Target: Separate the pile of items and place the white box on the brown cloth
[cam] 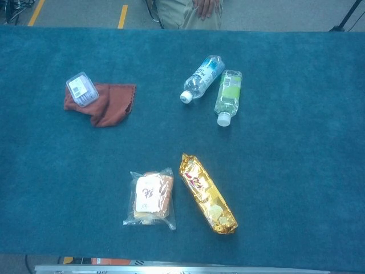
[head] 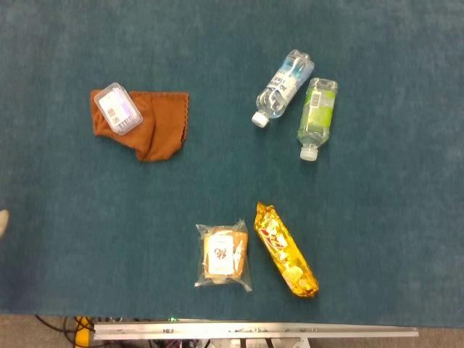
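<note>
The white box (head: 118,108) (cam: 82,88), a small clear-lidded case with a label, lies on the left end of the crumpled brown cloth (head: 163,127) (cam: 108,105) at the table's left. Only a pale sliver of my left hand (head: 2,221) shows, at the left edge of the head view, well below and left of the cloth and holding nothing that I can see. How its fingers lie is hidden. My right hand appears in neither view.
Two clear bottles, one blue-labelled (head: 283,87) and one green-labelled (head: 317,117), lie side by side at the back right. A bagged bread snack (head: 224,256) and a gold snack pack (head: 286,250) lie near the front edge. A person (cam: 188,11) stands behind the table.
</note>
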### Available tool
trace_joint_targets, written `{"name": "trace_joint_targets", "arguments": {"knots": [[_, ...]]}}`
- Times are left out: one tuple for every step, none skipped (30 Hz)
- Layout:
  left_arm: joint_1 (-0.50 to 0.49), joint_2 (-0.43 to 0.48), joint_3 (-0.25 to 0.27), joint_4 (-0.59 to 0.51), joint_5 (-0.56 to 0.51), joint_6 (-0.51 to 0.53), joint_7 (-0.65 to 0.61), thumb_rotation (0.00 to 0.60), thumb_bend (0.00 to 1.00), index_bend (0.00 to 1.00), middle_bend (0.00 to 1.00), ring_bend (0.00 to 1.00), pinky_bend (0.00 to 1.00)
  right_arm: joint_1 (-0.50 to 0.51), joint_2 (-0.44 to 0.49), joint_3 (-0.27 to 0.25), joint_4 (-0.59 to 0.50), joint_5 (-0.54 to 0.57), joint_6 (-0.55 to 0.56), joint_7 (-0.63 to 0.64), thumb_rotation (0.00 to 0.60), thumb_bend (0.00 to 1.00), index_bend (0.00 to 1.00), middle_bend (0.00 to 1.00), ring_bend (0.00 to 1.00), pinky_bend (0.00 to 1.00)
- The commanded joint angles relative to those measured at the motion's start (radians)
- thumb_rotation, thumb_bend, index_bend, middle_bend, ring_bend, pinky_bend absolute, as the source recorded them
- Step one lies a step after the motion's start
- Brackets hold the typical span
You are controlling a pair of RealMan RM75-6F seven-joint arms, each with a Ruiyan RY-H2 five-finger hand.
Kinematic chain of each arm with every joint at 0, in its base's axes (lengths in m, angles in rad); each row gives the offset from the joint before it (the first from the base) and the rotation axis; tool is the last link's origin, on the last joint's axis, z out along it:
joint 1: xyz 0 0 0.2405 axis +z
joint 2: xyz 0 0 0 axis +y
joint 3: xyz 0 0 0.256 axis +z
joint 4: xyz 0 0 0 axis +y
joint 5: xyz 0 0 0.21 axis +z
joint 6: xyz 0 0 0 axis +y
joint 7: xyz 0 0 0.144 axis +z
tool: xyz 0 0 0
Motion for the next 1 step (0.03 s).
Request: {"name": "trace_joint_targets", "arguments": {"knots": [[0.004, 0.003, -0.004, -0.003, 0.000, -0.005, 0.003, 0.600, 0.27, 0.13, 0.16, 0.05, 0.10, -0.002, 0.002, 0.001, 0.001, -0.001, -0.001, 0.004, 0.600, 0.00, 0.07, 0.28, 0.30, 0.45]]}}
